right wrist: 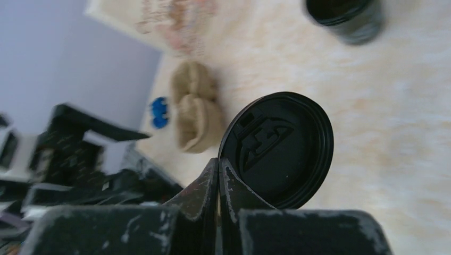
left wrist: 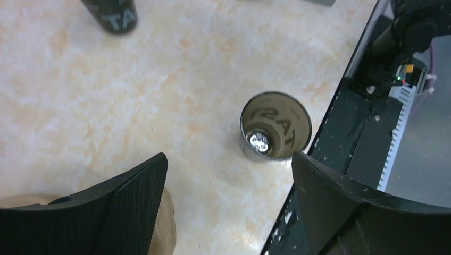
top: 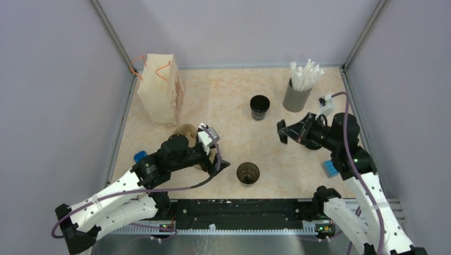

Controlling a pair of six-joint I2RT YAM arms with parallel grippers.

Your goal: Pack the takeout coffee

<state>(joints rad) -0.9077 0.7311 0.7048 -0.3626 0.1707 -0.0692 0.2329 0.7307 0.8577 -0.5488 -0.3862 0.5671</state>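
From above, the table (top: 223, 101) is seen closed in by walls on three sides, with a black rail (top: 239, 210) along its near edge. A paper bag (top: 159, 90) stands in the back left corner, and a grey pot (top: 295, 96) filled with white straws (top: 306, 74) stands in the back right corner. A far cup (top: 260, 107) is set mid-table with bare surface all round it. A near cup (top: 248, 173) is set close to the rail. The left claw (top: 217, 161) is held just left of the near cup, beside a brown cardboard piece (top: 186, 133). The right claw (top: 290, 132) is held right of centre, a black lid (top: 281, 131) at its tip. In the left wrist view, the left claw (left wrist: 228, 159) is spread wide and nothing is gripped. The near cup (left wrist: 275, 133) is seen below and ahead of it, upright, with only a glint of light at its bottom, close to the black rail (left wrist: 361, 133). The far cup (left wrist: 111, 13) is cut off at the top edge. In the right wrist view, the right claw (right wrist: 219, 164) is pinched tight on the rim of the lid (right wrist: 276, 149), which is held on edge above the table. Beyond it lie the brown cardboard piece (right wrist: 197, 111), the paper bag (right wrist: 175, 16) and the far cup (right wrist: 345, 16), whose inside is too dark to be read.
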